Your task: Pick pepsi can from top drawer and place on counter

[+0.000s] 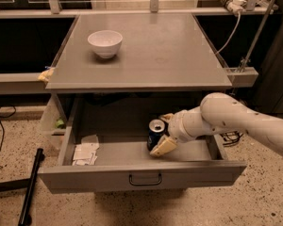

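Observation:
The top drawer (pixel 203 169) stands pulled open under the counter (pixel 151 55). The pepsi can (pixel 155 133), dark blue with a silver top, stands upright in the right middle of the drawer. My gripper (pixel 164 132) reaches into the drawer from the right on a white arm. Its fingers are open and straddle the can's right side, one tan fingertip (pixel 162 147) in front of the can and the other behind it. The can still stands on the drawer floor.
A white bowl (pixel 105 43) sits on the counter's back left. White paper packets (pixel 86 152) lie in the drawer's left front. A black pole (pixel 30 187) leans on the floor at left. A cable and power strip (pixel 233 4) hang at the back right.

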Robot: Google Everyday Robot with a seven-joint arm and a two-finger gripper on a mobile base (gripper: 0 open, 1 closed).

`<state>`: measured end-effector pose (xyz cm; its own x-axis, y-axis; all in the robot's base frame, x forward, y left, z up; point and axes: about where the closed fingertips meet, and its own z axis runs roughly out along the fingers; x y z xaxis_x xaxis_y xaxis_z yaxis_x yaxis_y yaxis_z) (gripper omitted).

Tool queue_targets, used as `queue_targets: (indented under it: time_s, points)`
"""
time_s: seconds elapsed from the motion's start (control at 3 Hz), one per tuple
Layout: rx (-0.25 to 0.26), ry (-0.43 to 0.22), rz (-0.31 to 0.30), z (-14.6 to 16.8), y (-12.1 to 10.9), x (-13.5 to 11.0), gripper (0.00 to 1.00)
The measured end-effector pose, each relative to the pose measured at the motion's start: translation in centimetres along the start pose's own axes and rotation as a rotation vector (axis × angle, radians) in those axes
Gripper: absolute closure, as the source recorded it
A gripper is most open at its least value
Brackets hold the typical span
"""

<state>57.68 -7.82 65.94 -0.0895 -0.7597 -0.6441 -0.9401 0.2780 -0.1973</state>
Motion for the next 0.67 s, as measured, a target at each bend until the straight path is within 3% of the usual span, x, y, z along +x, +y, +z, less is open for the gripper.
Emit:
queue_targets:
  time_s: [0.33, 0.67]
  points:
    - [-0.02, -0.029, -0.009, 1.9, -0.3, -1.0, 0.41]
    - [-0.028, -0.049, -0.015, 2.6, -0.7, -2.0, 0.66]
